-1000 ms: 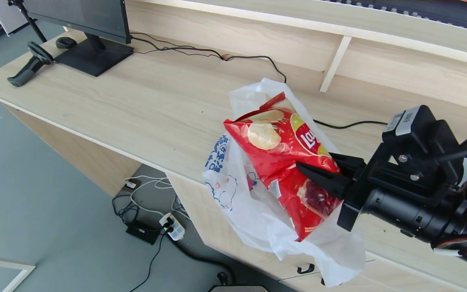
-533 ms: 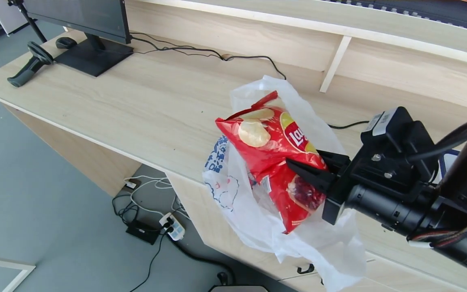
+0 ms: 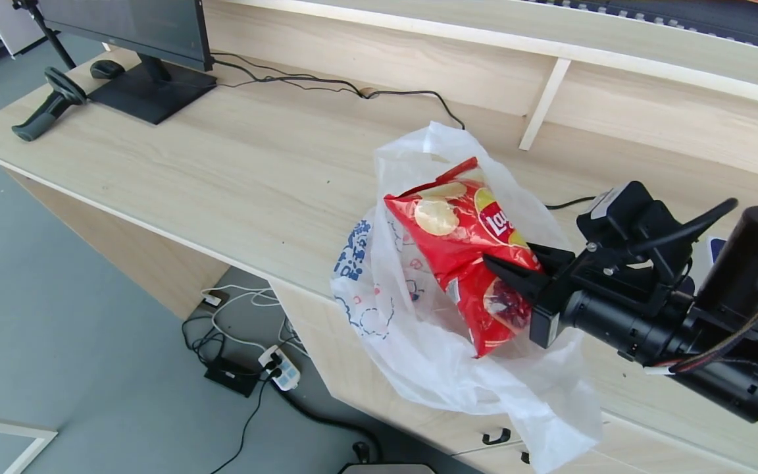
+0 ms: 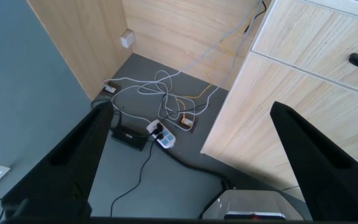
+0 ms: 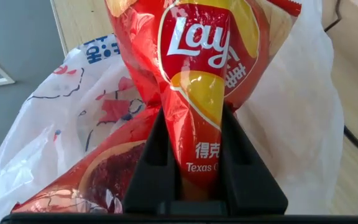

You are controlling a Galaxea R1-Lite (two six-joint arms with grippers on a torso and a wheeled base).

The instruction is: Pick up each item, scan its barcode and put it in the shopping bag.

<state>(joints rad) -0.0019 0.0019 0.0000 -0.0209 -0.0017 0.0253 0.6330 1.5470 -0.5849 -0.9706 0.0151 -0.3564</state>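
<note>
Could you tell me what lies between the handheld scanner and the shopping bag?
In the head view, only bare counter lies between the scanner and the shopping bag.

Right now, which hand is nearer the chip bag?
Right. The right hand is shut on the chip bag at the shopping bag; the left hand hangs open beside the counter, over floor cables.

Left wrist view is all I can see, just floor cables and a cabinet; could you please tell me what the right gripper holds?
Observer: The right gripper is shut on a red chips bag.
Operator: Thanks. Is it bagged yet?
Observer: Partly. Its lower end sits inside the open white shopping bag at the edge of the counter.
Operator: And what could scan it?
Observer: A handheld scanner lies on the counter, beside the monitor stand.
</note>
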